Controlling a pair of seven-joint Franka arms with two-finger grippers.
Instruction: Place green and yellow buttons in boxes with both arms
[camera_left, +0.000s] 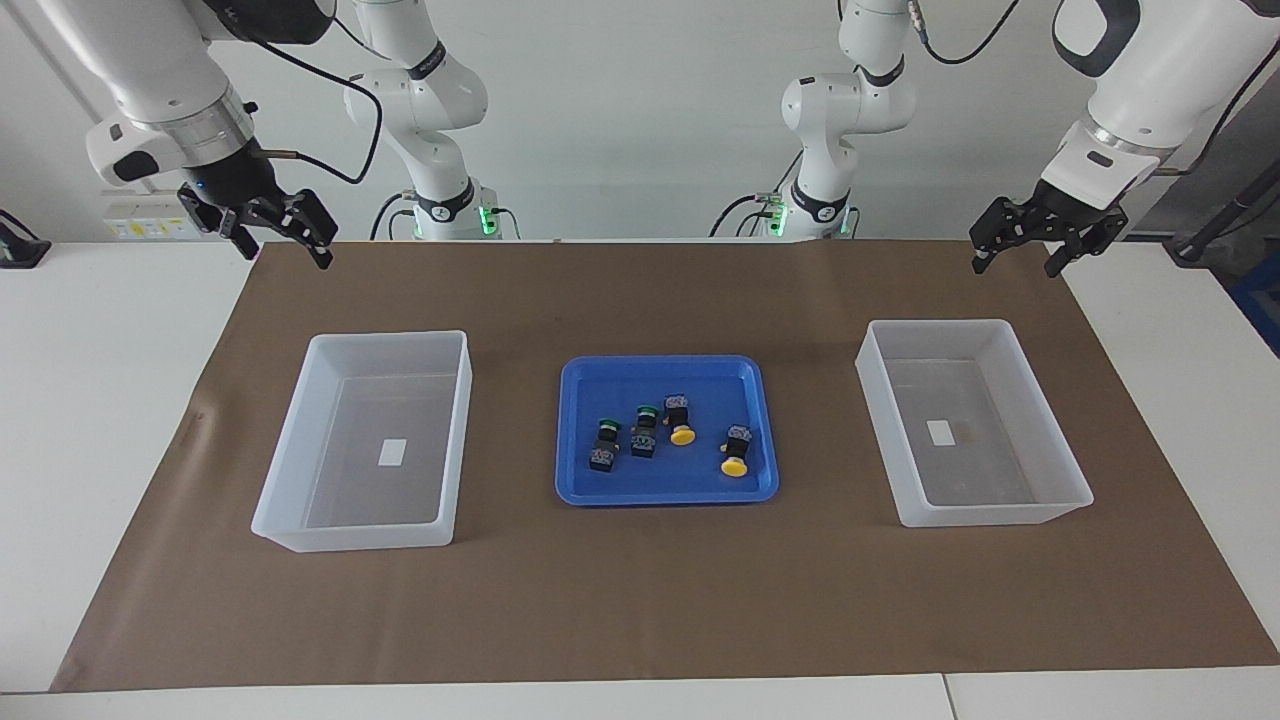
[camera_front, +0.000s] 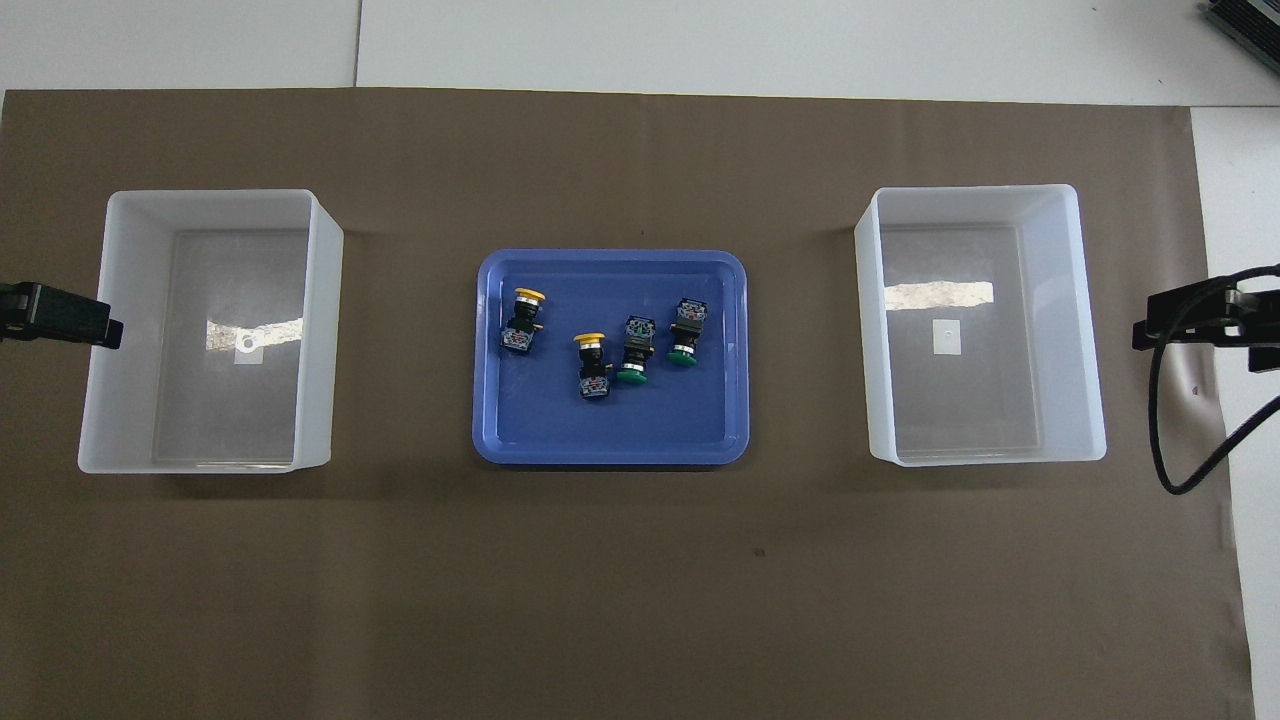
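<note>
I see bench bare at frame bottom | four buttons in centre blue tray, between both boxes | left gripper upper right, right gripper upper left, jaws apart, holding nothing | yellow pair sits toward left arm.

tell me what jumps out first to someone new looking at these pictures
The shallow blue plastic tray at the middle of the brown mat holds four small push-button switches, two green-capped and two yellow-capped. A translucent white plastic bin sits at each end, one toward the right arm and one toward the left arm. Both bins hold only a small white label.
</note>
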